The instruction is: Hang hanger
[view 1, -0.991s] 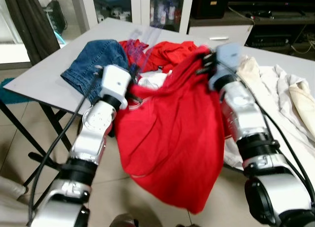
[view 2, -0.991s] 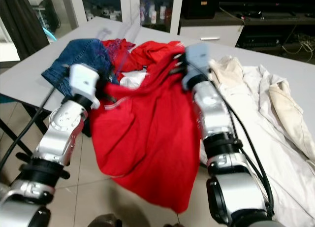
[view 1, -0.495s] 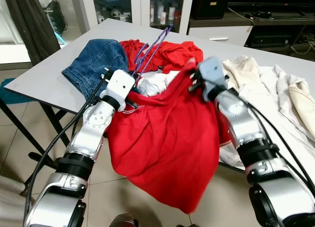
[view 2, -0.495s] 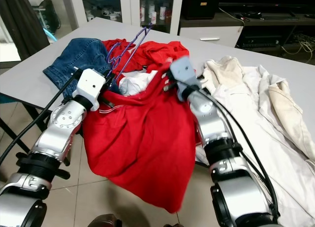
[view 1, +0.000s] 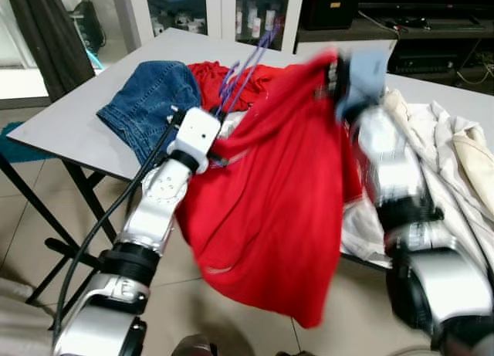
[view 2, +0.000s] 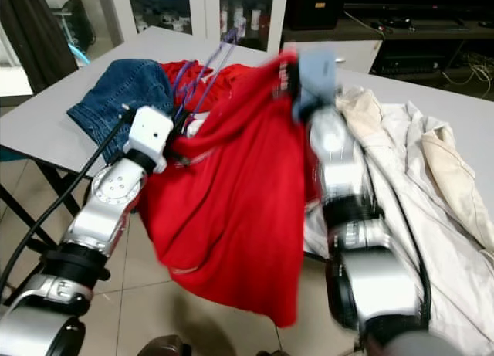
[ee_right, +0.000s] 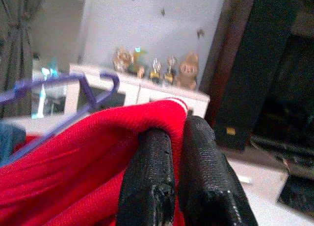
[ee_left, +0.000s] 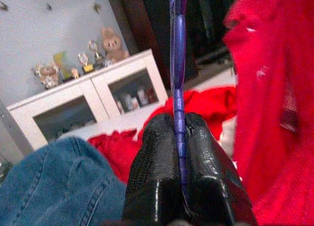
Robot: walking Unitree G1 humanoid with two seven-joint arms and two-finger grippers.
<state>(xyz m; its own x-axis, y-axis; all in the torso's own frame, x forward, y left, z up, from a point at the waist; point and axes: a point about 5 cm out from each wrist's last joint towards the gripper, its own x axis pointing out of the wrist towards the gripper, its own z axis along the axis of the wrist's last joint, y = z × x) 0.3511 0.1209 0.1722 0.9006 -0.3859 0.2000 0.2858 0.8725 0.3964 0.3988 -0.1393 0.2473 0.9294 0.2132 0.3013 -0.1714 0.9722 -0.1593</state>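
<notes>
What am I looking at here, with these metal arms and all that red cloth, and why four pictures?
A humanoid robot, seen by its own cameras. Two pictures come from its head, looking down at its silver arms; two come from its wrists, looking along each gripper's black fingers. The left gripper is shut on a purple hanger. The right gripper pinches the edge of a red shirt, lifted off the grey table. On the table lie blue jeans, more red clothes and white garments.
</notes>
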